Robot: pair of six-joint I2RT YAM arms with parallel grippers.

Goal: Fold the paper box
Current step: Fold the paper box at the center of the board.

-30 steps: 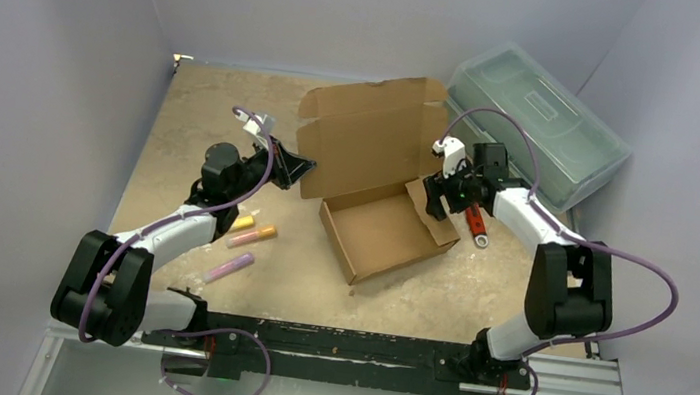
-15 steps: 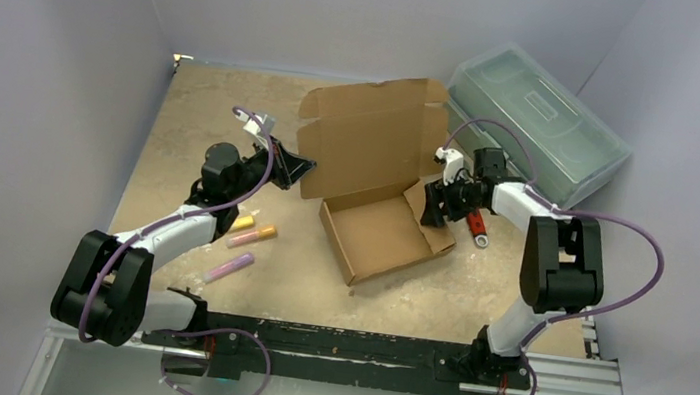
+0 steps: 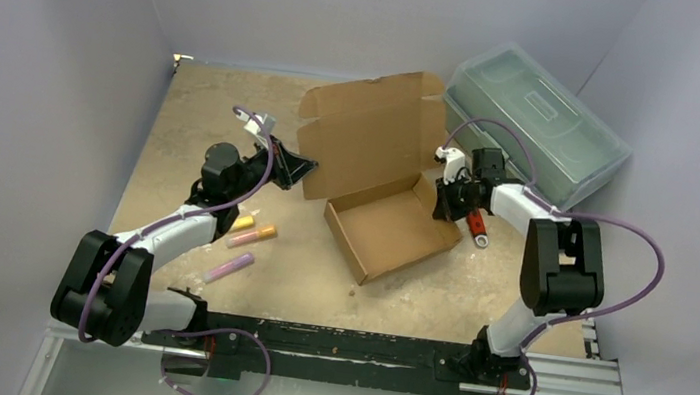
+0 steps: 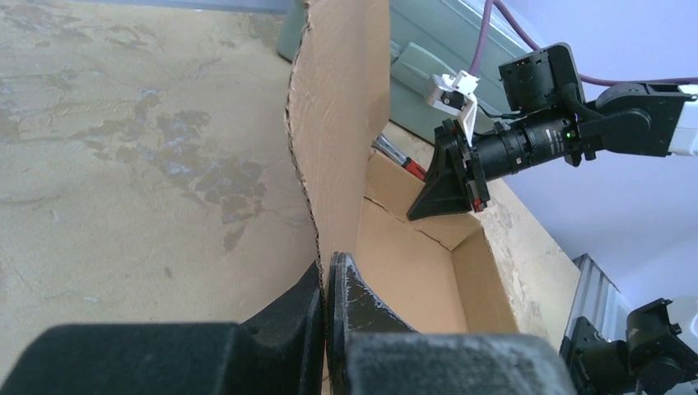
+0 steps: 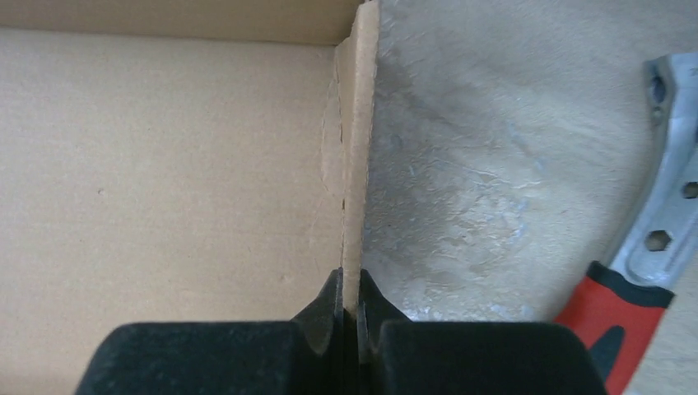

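Right claw (image 5: 351, 284): my jaws are pinched shut on the thin upright side wall (image 5: 360, 123) of the paper box (image 3: 383, 227), the wall that faces the toolbox (image 3: 537, 115).
Left claw (image 4: 325, 276): also pinched shut, on the edge of the raised lid panel (image 4: 342, 107), on the box's side away from the toolbox.
Long axis: the wall runs straight out from my right fingertips, with the tray on one side and the wrench (image 5: 667, 206) on the toolbox side.
Box position: the open tray lies just short of the toolbox, towards my bases, and the lid stands beside the toolbox.
Nearer arm: the right, I judge, since it has the wall. The fold turns on tipping that wall away from the toolbox, into the tray.
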